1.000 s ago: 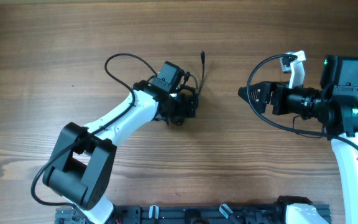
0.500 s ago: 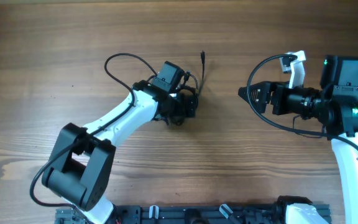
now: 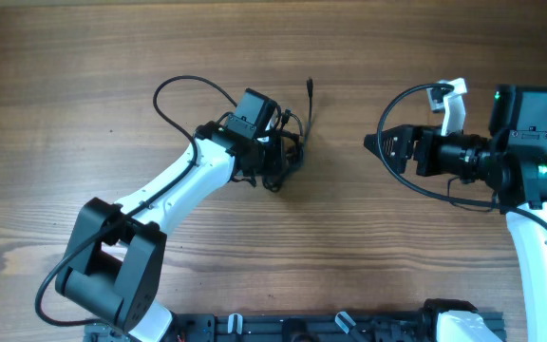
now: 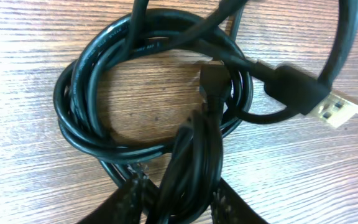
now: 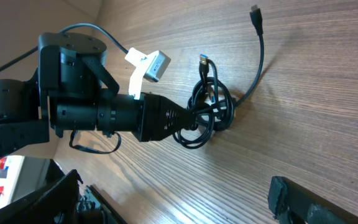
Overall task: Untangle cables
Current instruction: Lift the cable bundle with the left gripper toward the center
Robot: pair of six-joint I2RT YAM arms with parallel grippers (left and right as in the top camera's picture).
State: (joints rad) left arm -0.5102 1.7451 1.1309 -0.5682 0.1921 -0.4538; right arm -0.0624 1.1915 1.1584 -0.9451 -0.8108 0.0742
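Since the earlier frame, the left elbow [image 3: 112, 233] was swung outward; the left claw [image 3: 280, 164] was closing on the coiled cables [image 3: 292, 149] at mid-desk [image 3: 65, 76]. Their free tail was directed toward the far edge, with the wide-spread right claw [image 3: 372, 142] well apart rightward.

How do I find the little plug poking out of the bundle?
On the wooden table, find the left gripper closing on a knotted bundle of black cables. One thin strand curves out of the bundle toward the table's far side and ends in a small dark plug. It is the one end lying well clear of the coils.
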